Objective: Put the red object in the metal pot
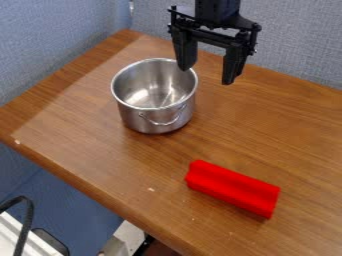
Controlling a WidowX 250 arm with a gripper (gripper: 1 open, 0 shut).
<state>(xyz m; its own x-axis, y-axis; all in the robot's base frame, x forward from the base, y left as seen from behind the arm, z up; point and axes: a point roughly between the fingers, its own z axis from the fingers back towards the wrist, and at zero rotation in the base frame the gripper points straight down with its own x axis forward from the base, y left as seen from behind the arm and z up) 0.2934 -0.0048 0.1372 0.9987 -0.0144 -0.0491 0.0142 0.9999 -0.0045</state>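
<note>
The red object (pixel 233 188) is a bright red elongated block lying flat on the wooden table (pixel 80 110), near the front right edge. The metal pot (pixel 154 95) is a shiny steel pot standing upright left of centre, nothing inside it, with a small loop handle facing the front. My gripper (pixel 207 63) hangs at the back of the table, pointing down, just behind and to the right of the pot's rim. Its two black fingers are spread wide apart with nothing between them. It is well away from the red object.
A blue fabric wall stands behind the table. The table's front-left edge runs diagonally, with floor and a dark cable below it.
</note>
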